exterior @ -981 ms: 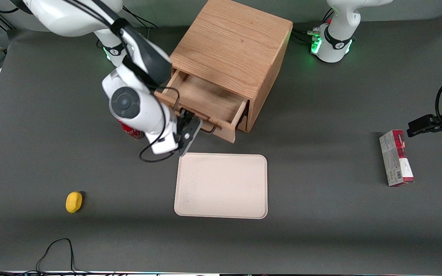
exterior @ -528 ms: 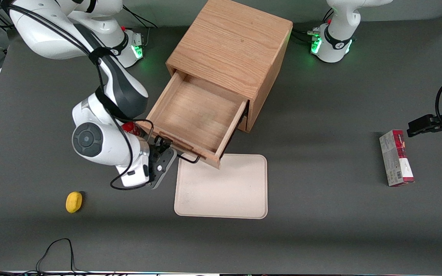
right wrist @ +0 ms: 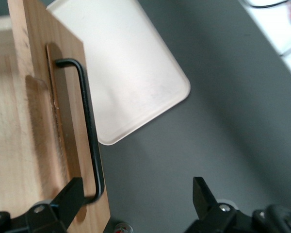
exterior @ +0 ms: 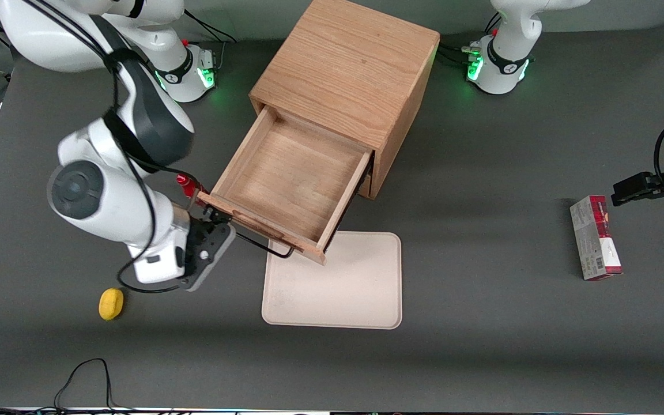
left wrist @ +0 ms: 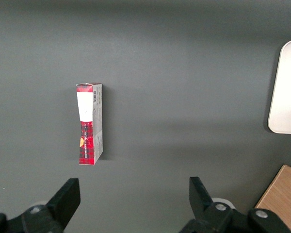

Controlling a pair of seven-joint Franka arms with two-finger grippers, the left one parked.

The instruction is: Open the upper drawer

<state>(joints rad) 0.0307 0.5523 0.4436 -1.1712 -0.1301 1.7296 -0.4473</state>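
Observation:
The upper drawer (exterior: 289, 178) of the oak cabinet (exterior: 349, 63) is pulled far out and its inside is bare. Its black wire handle (exterior: 263, 245) runs along the drawer front, over the tray's edge. My right gripper (exterior: 215, 218) is at the handle's end toward the working arm's side. In the right wrist view the gripper (right wrist: 135, 199) is wide open and holds nothing. One end of the handle (right wrist: 89, 131) lies close beside one finger (right wrist: 70, 196). The lower drawer is hidden under the upper one.
A beige tray (exterior: 338, 288) lies in front of the cabinet, partly under the open drawer, and shows in the right wrist view (right wrist: 131, 73). A red can (exterior: 187, 183) stands beside the drawer. A yellow fruit (exterior: 111, 303) lies nearer the camera. A red-and-grey box (exterior: 594, 237) lies toward the parked arm's end.
The drawer has slid out of the cabinet, most of it in the first half second. My gripper came with it, then opened off the handle and shifted toward the working arm's end.

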